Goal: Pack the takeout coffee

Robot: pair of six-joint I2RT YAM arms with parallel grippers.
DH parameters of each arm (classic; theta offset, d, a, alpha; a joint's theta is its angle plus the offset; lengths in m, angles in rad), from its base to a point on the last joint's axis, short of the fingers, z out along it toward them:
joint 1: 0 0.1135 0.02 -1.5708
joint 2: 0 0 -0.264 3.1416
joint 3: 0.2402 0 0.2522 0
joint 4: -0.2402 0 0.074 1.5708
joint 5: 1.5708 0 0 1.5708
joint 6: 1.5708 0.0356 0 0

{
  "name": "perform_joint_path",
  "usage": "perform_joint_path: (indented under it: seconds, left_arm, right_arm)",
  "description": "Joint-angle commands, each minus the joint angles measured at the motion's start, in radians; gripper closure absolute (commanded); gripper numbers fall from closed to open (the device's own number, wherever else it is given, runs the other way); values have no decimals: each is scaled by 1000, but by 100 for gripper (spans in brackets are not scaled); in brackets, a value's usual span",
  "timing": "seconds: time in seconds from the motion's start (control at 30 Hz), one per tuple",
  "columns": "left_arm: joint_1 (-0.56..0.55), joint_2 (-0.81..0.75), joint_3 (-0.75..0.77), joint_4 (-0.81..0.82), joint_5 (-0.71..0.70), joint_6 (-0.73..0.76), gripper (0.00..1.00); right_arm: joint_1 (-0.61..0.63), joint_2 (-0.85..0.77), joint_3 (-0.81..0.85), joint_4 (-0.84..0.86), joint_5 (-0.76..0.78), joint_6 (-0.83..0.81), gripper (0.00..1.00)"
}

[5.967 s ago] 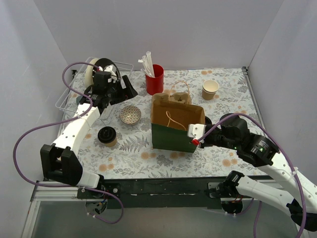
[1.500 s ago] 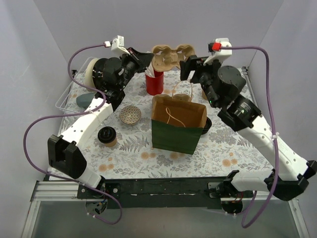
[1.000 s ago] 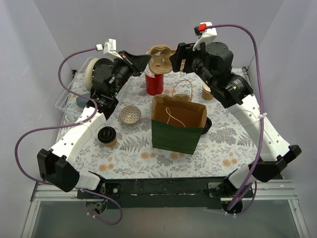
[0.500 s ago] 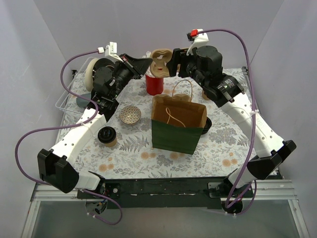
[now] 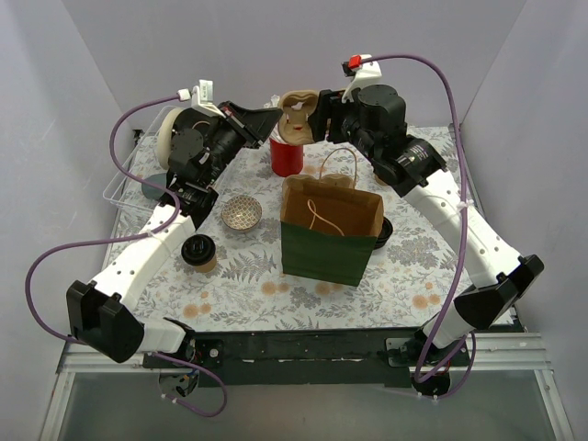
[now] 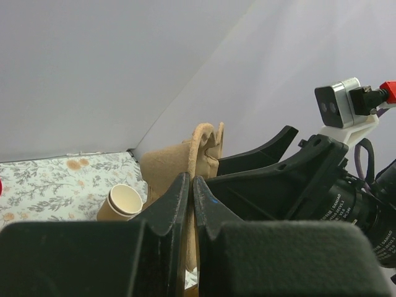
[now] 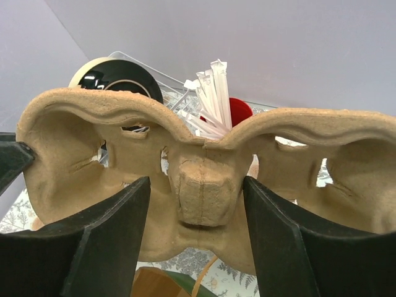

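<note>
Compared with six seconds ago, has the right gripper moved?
Yes. The right gripper went from the near right corner of the bag up and away, past the bag's far edge, to the carrier raised behind the bag.

Likely lab: plain white enclosure [image 5: 303,46].

Cup carrier [image 5: 296,108] up in air, between left gripper [image 5: 274,120] and right gripper [image 5: 321,112]. Straw holder [image 5: 287,158] on table [image 5: 413,276], right below both. Paper bag [image 5: 331,234] lower, nearer to arm bases. Bowl [image 5: 242,212] and takeout coffee [image 5: 198,252] below left gripper, left of bag.
</note>
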State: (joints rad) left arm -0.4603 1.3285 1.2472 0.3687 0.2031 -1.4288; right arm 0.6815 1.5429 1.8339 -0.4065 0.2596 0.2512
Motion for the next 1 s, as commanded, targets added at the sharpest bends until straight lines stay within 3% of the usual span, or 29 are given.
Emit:
perform_joint_path:
  seconds: [0.0, 0.13, 0.4, 0.53, 0.6, 0.67, 0.77, 0.97]
  left_arm:
    - [-5, -48, -17, 27, 22, -7, 100]
    - [-5, -57, -28, 30, 21, -7, 100]
    - [-5, -68, -28, 10, 24, 2, 100]
    - [-5, -77, -29, -13, 19, 4, 82]
    - [-5, -87, -31, -22, 19, 5, 65]
    - [-5, -100, -25, -43, 10, 7, 41]
    - [-5, -140, 4, -157, -39, 25, 36]
    - [-5, -221, 64, -569, -131, 102, 30]
  right_arm:
    - [-3, -20, -22, 89, 7, -16, 34]
    - [-3, -17, -22, 84, 9, -21, 39]
    - [-3, -63, -97, 156, 26, -38, 59]
    - [-3, -113, -168, 247, 12, -61, 71]
    - [-3, -141, -200, 294, 9, -72, 75]
    - [-3, -164, -212, 314, 9, -84, 76]
    - [-3, -187, -211, 319, -5, -102, 77]
    - [-3, -269, -176, 178, -80, -101, 77]
